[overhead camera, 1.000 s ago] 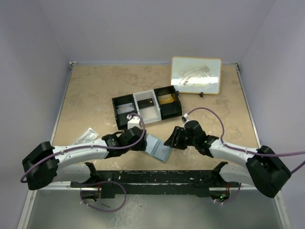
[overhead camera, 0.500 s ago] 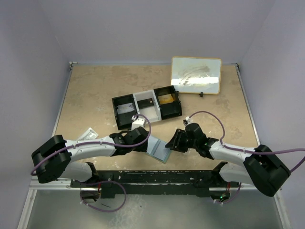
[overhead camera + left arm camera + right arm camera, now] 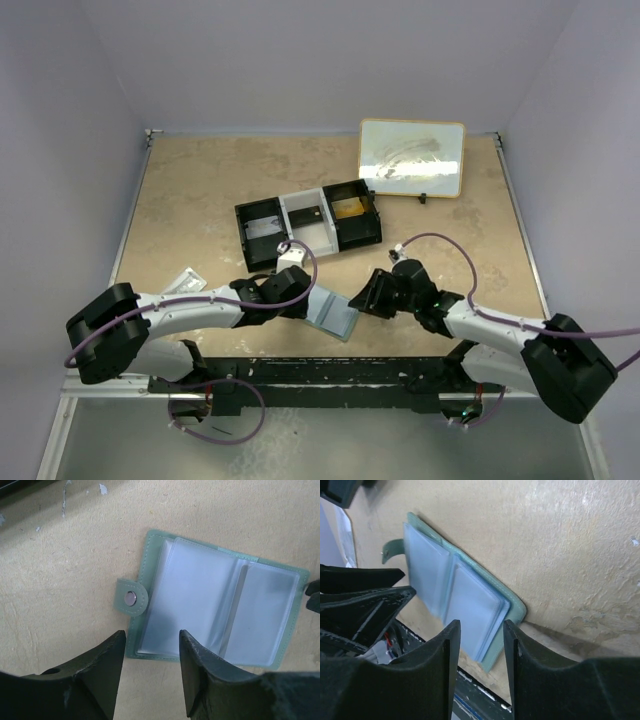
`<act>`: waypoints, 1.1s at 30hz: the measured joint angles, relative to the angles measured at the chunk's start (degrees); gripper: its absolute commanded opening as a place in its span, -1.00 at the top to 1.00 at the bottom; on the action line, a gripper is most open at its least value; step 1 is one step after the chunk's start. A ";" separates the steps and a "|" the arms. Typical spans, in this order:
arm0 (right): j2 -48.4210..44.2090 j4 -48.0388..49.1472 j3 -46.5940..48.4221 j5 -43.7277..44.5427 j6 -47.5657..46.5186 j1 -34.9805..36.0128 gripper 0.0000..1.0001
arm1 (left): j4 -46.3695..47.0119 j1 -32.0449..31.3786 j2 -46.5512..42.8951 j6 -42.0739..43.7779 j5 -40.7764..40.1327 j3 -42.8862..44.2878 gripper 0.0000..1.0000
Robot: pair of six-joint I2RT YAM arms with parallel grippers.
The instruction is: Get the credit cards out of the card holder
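Fingers spread and empty, the left gripper [image 3: 151,640] hung over the holder's [image 3: 215,610] tab [image 3: 131,598] edge. The right gripper [image 3: 481,630], likewise spread and empty, had drawn slightly off the opposite edge. The holder lay open on the table [image 3: 200,190] between them. No cards showed in its sleeves, so it was probably already emptied.

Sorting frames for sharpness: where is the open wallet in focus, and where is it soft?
Left wrist: card holder crisp along its stitched edge, its clear plastic hazy; right wrist: its near side smeared, table sharp; top external: small but clear.

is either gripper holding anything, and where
Nothing held: left gripper and right gripper jaws are open and empty; the card holder lies open on the table.
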 measured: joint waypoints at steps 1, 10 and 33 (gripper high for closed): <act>-1.33 -0.92 0.07 0.42 0.02 0.00 0.13 | 0.00 0.00 0.00 0.02 0.13 0.00 0.14; -4.07 -0.70 0.04 1.05 0.09 0.00 0.14 | 0.83 0.00 1.03 0.39 2.01 -0.15 0.22; 5.42 7.93 -0.31 -1.53 1.18 0.00 0.17 | 0.85 0.00 1.84 0.83 2.73 -0.15 0.42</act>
